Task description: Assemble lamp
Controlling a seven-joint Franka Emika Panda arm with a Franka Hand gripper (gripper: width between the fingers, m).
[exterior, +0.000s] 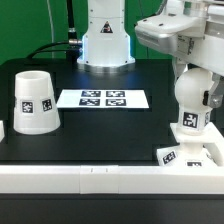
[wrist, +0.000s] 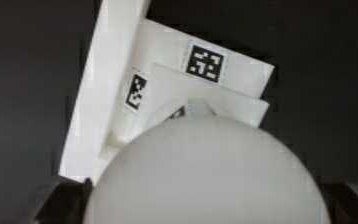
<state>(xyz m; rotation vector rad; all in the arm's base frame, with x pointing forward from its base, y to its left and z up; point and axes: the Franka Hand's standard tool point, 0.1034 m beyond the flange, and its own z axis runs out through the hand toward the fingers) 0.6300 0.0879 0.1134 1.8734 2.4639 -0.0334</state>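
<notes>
My gripper point(exterior: 190, 78) is shut on the bulb point(exterior: 189, 100), holding its round head from above at the exterior view's right. The bulb stands upright with its tagged stem pointing down, resting on the low square base point(exterior: 188, 155). In the wrist view the bulb's head point(wrist: 202, 165) fills the space between my dark fingers point(wrist: 60, 205), and the tagged base point(wrist: 167, 85) lies beyond it. The tapered shade point(exterior: 35, 103) stands wide end down on the table at the exterior view's left, apart from the arm.
The marker board point(exterior: 103, 99) lies flat in the middle of the black table. A long white rail point(exterior: 100, 180) runs along the table's front edge, right by the base. The robot's pedestal point(exterior: 105, 45) stands at the back.
</notes>
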